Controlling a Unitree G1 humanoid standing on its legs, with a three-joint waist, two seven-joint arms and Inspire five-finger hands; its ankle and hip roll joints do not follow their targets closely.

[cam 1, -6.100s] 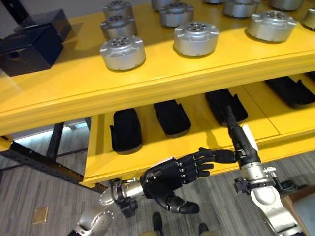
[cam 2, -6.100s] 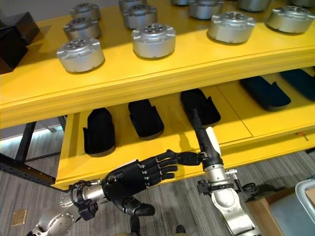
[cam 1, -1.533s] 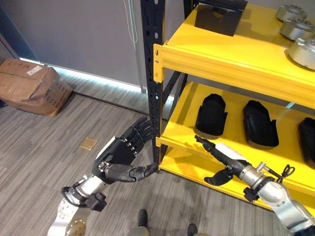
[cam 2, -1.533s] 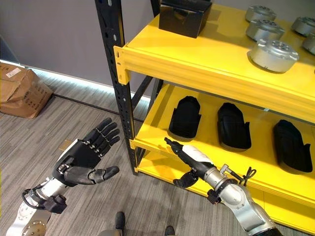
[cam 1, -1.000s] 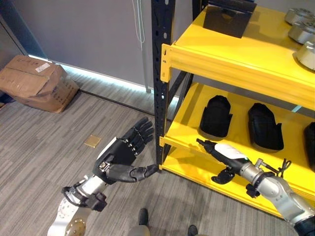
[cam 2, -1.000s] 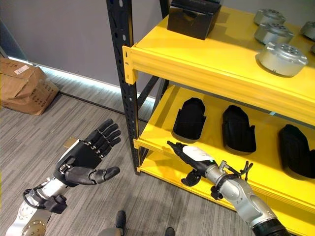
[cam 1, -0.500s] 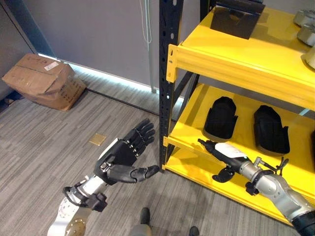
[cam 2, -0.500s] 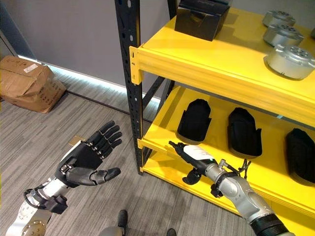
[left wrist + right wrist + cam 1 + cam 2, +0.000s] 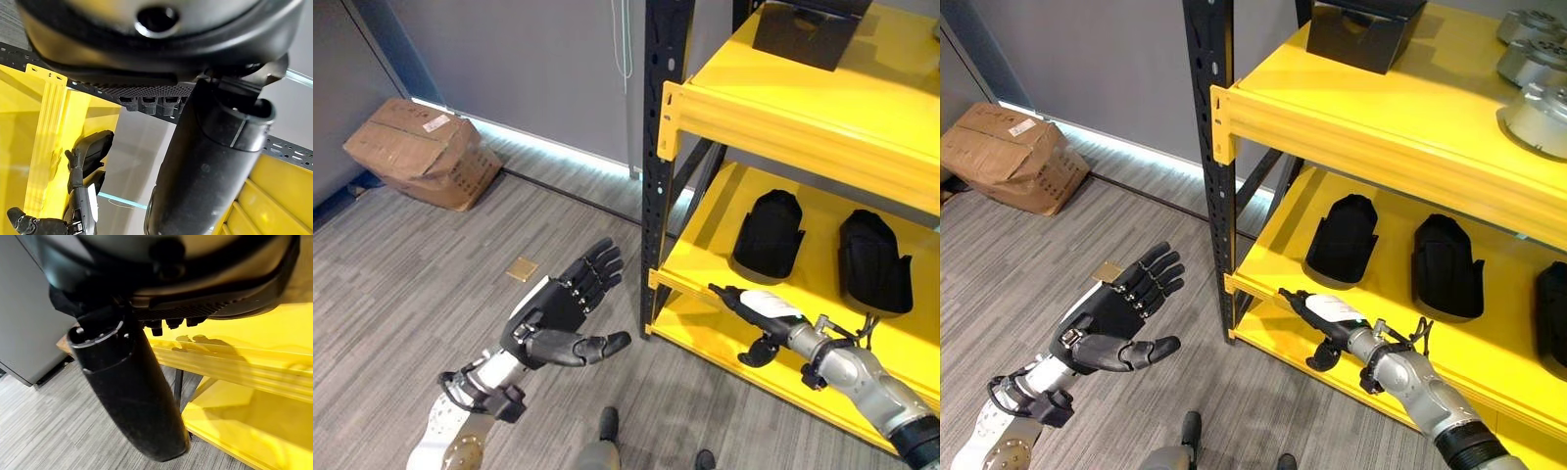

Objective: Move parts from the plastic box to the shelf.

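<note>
Both eye views look down from the head, sharing the yellow steel shelf (image 9: pixel 783 108) and grey plank floor (image 9: pixel 1058 245). Each wrist view peers close along its own dark thumb toward that shelf's black upright post (image 9: pixel 664 147).

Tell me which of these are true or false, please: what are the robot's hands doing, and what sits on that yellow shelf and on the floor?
1. The left hand is open with its fingers spread and holds nothing. True.
2. The right hand is clamped round a silver part. False: its fingers are stretched out straight beside the front edge of the yellow shelf, holding nothing.
3. Black parts lie on the lower level of the shelf. True.
4. A cardboard box sits on the top shelf. False: it rests on the floor by the wall; the top level carries a black box.
5. The left hand rests on the shelf. False: it hangs over the floor, left of the shelf's black post.
</note>
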